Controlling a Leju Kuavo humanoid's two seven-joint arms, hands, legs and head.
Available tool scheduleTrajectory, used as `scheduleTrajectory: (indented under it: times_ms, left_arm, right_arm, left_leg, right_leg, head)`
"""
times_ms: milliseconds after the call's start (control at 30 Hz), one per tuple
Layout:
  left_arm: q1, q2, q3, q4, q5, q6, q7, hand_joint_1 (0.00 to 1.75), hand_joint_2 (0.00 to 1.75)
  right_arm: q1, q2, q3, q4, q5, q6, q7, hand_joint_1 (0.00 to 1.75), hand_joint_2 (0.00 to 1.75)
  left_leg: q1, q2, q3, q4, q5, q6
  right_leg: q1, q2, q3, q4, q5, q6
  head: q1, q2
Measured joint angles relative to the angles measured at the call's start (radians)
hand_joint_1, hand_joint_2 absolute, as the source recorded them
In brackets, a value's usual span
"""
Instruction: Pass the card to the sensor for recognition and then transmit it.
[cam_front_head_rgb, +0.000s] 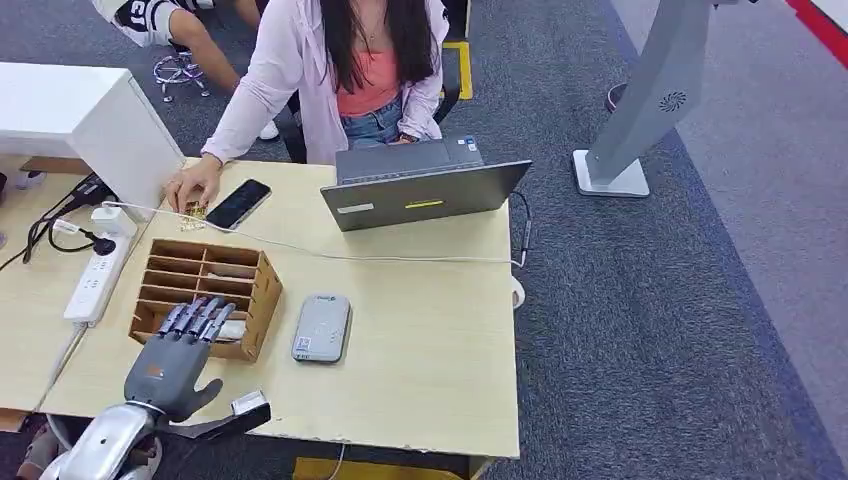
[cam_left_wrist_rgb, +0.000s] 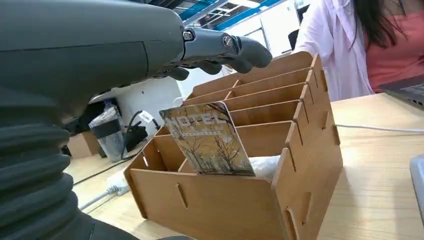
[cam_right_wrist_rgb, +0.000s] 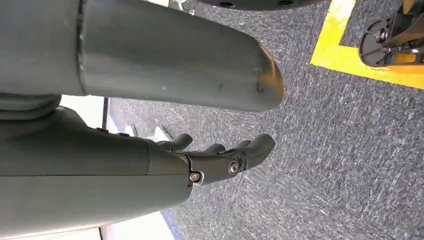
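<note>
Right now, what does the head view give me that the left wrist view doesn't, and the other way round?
Head view alone: the whole grey sensor lying flat beside the wooden rack, the phone and the whole power strip. Left wrist view alone: the card standing tilted in the rack's near compartment. Both: the left robot hand over the rack, holding nothing, and the person behind the table.

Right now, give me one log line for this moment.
left hand: open over wooden organizer | card: upright in nearest slot | sensor: beside organizer | right hand: hanging, empty
</note>
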Motion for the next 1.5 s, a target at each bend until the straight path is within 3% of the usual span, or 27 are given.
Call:
scheduleTrajectory:
  times_ms: [833,967,1500]
  left_arm:
    - [0.001,-0.013,0.016,0.005,-0.011,0.002,0.001,0.0,1.75]
    - [0.009,-0.026,0.032,0.005,-0.045,0.051,0.041,0.0,1.75]
    - [0.015,-0.06,0.066,0.005,-0.092,0.053,0.074,0.0,1.75]
  right_arm:
    - [0.0,0.0,-0.002,0.0,0.008,0.0,0.0,0.0,0.0]
    - [0.0,0.0,-0.005,0.0,0.017,0.0,0.003,0.0,0.0]
    - [0.0,0.004,-0.011,0.0,0.024,-0.001,0.004,0.0,0.0]
  left_leg:
    - [0.0,0.0,0.0,0.0,0.0,0.0]
    - [0.0,0.0,0.0,0.0,0.0,0.0]
    - [0.0,0.0,0.0,0.0,0.0,0.0]
  right_leg:
    - [0.0,0.0,0.0,0.0,0.0,0.0]
    - [0.0,0.0,0.0,0.0,0.0,0.0]
    - [0.0,0.0,0.0,0.0,0.0,0.0]
  head:
    - [0.0,0.0]
    - [0.0,0.0]
    - [0.0,0.0]
